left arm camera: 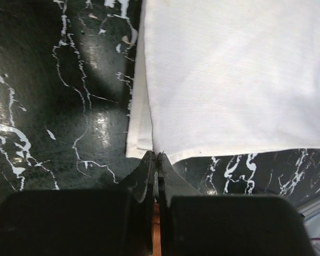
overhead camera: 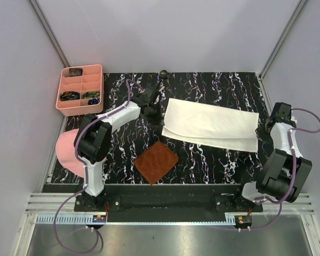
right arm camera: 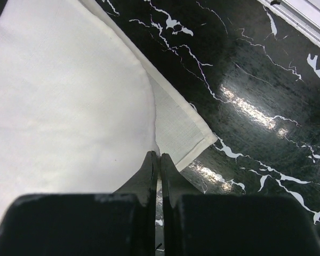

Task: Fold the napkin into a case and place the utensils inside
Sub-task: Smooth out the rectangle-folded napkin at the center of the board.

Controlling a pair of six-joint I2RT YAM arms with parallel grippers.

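Note:
The cream-white napkin (overhead camera: 210,125) lies folded double as a long band across the black marbled table. My left gripper (overhead camera: 161,121) sits at its near left corner, jaws shut on the upper layer's corner (left arm camera: 158,154). At the band's right end my right gripper (overhead camera: 261,129) is shut on the upper layer's edge (right arm camera: 160,154), which bows up off the lower layer (right arm camera: 181,128). A small dark spoon (overhead camera: 162,74) lies at the far edge, behind the left arm. No case is in view.
A brown textured mat (overhead camera: 156,161) lies in front of the napkin, near the arm bases. A pink compartment tray (overhead camera: 80,80) stands at the far left corner. A pink rounded object (overhead camera: 66,149) sits on the table's left side. Walls close in on both sides.

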